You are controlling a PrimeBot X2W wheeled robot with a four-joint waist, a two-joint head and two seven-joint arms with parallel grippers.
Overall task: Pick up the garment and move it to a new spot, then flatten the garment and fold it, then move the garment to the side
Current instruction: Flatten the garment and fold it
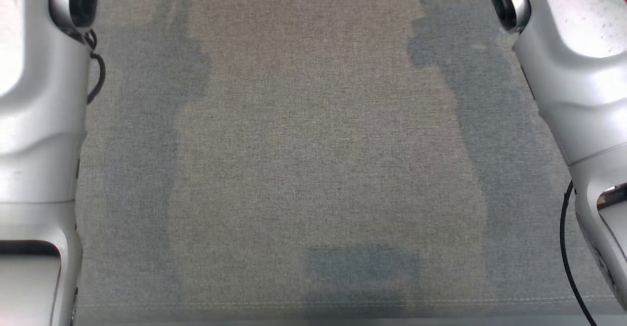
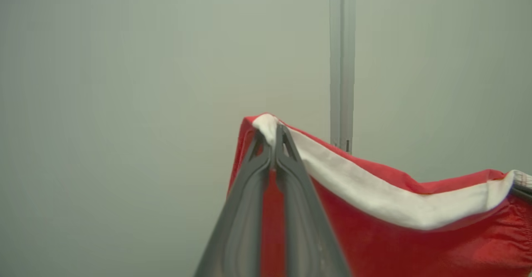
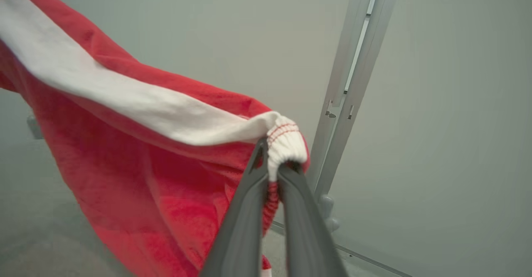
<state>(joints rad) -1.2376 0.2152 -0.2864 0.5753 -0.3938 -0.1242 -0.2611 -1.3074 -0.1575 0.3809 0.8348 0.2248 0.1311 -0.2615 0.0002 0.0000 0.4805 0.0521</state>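
Note:
A red garment (image 2: 415,243) with a white band along its top edge hangs stretched in the air between both grippers. In the left wrist view my left gripper (image 2: 273,137) is shut on one corner of the band. My right gripper (image 3: 276,160) is shut on the other end, where the white fabric (image 3: 286,146) bunches with red stitching. The garment (image 3: 145,185) droops below the band, in front of a pale wall. My two pale forearms (image 1: 39,120) (image 1: 583,96) rise at the left and right edges of the head view.
A grey-beige fabric table top (image 1: 313,159) lies below, with its stitched front hem (image 1: 343,304) near the bottom. A grey metal post (image 3: 353,94) runs up the pale wall behind the garment, seen also as the post (image 2: 342,60) in the left wrist view.

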